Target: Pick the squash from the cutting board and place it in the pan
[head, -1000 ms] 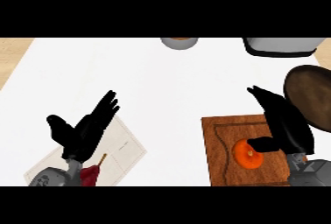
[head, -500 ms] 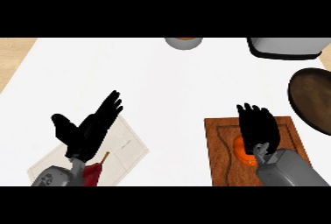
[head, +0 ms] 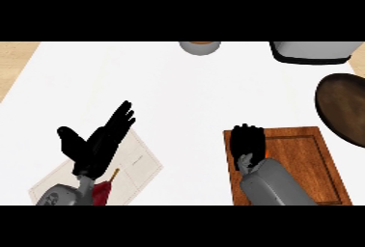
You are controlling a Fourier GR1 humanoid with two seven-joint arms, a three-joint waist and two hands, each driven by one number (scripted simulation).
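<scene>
Lower now, my right hand [head: 248, 144] curls down over the cutting board [head: 306, 161], hiding the squash beneath; my left hand [head: 100, 142] rests open above the paper sheet, pan [head: 345, 108] far off to the right

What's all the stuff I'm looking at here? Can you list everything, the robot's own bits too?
counter: one, white, fills most of the view
cutting board: one, reddish-brown wood, lower right
pan: one, dark brown, right edge, above the board
squash: none showing; an orange glimpse under the right hand may be it
bowl: one, grey with orange inside, top centre, cut by the edge
pot: one, grey with dark rim, top right, partly cut off
paper: one, pale sheet, lower left
dark red thing: one, on the sheet, can't tell what
left hand: black, fingers straight, over the sheet
right hand: black, fingers curled down over the board
forearms: two, grey, lower edge
</scene>
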